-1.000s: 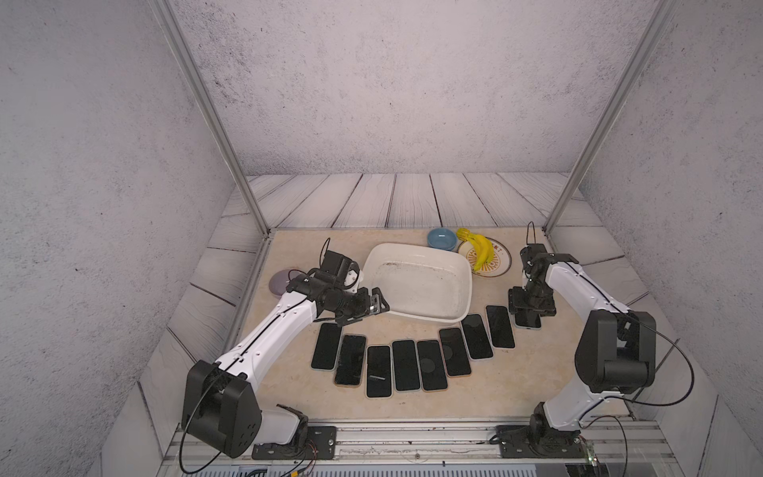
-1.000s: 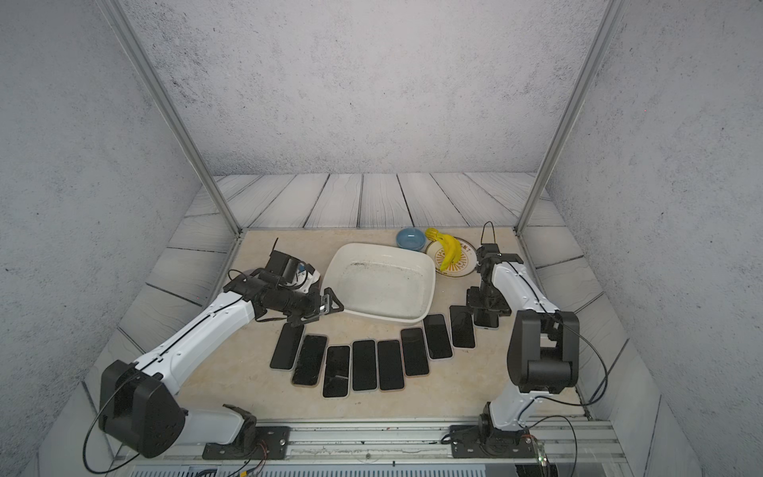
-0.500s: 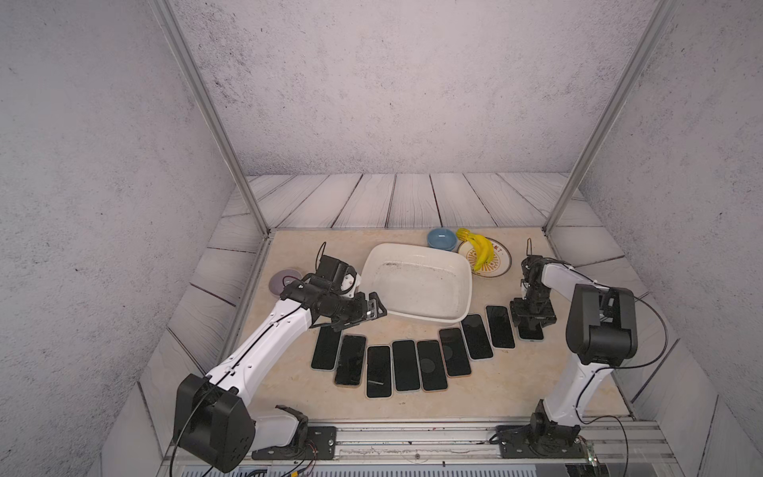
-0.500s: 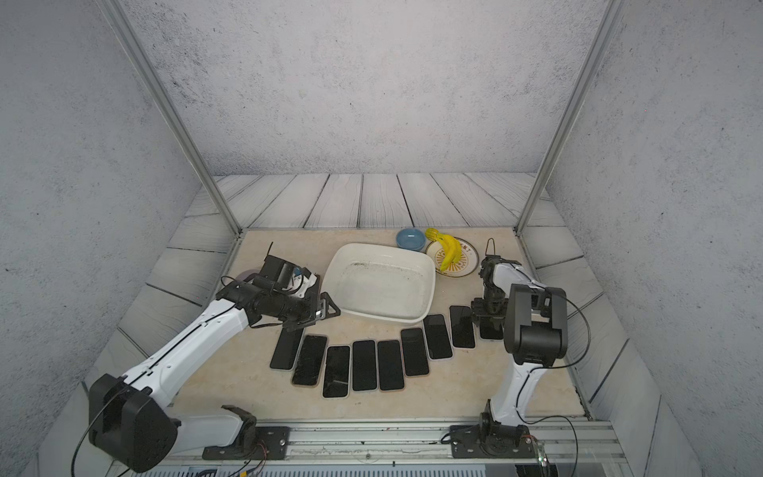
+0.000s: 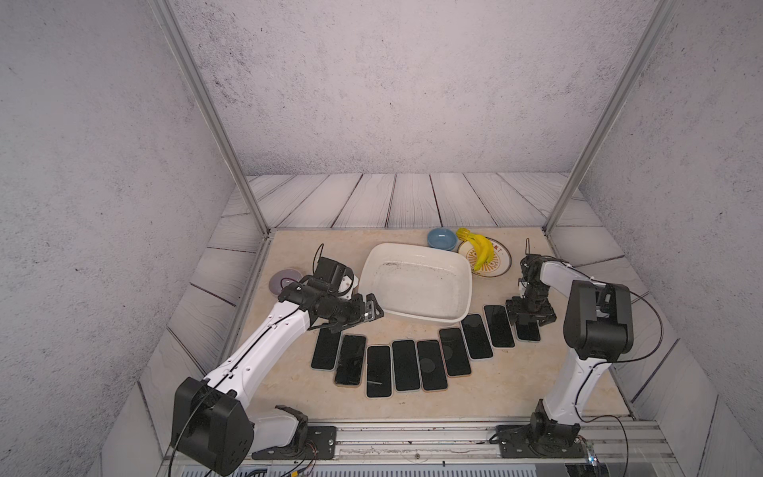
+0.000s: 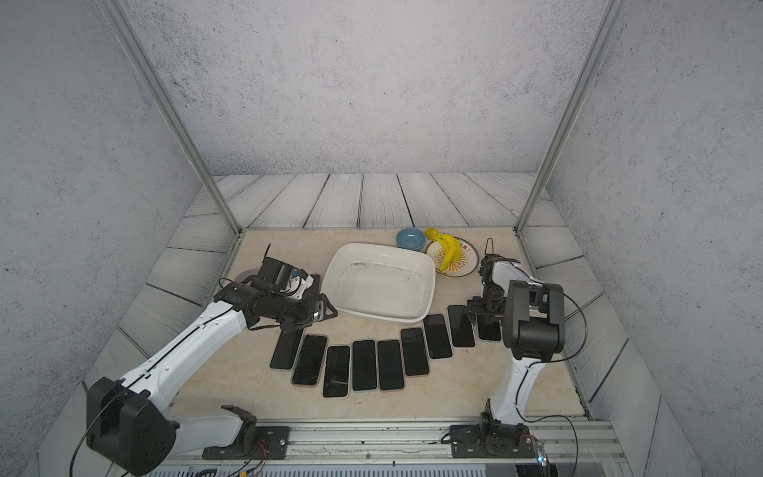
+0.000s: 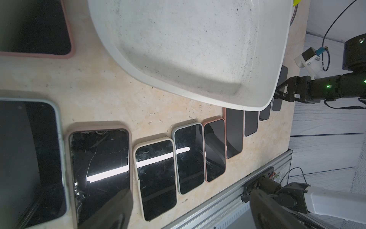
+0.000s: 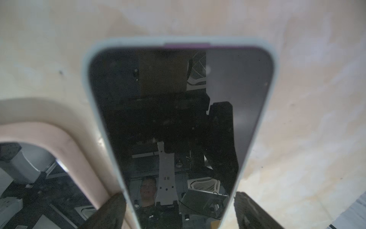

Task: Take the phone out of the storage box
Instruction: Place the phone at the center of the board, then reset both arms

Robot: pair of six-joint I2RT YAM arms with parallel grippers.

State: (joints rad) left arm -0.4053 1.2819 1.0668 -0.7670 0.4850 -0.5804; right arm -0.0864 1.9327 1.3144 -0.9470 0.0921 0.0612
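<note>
The right end effector (image 5: 529,321) stands spread astride a pale-cased black-screened phone (image 8: 178,119), which lies flat on the beige stone worktop (image 5: 495,384) at the end of a curved row of dark phones (image 5: 406,365); the left end effector (image 5: 375,307) gapes wide, empty, beside the shallow white plastic storage box (image 5: 417,285); that box holds nothing, so the emptying looks done; the small round blue bowl (image 5: 441,238) seems empty; yellow bananas (image 5: 481,252) sit on a patterned plate (image 5: 501,264).

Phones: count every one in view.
10. Nine phones in an arc before the box; the tenth beside its left end, mostly hidden in both top views. Box empty.
</note>
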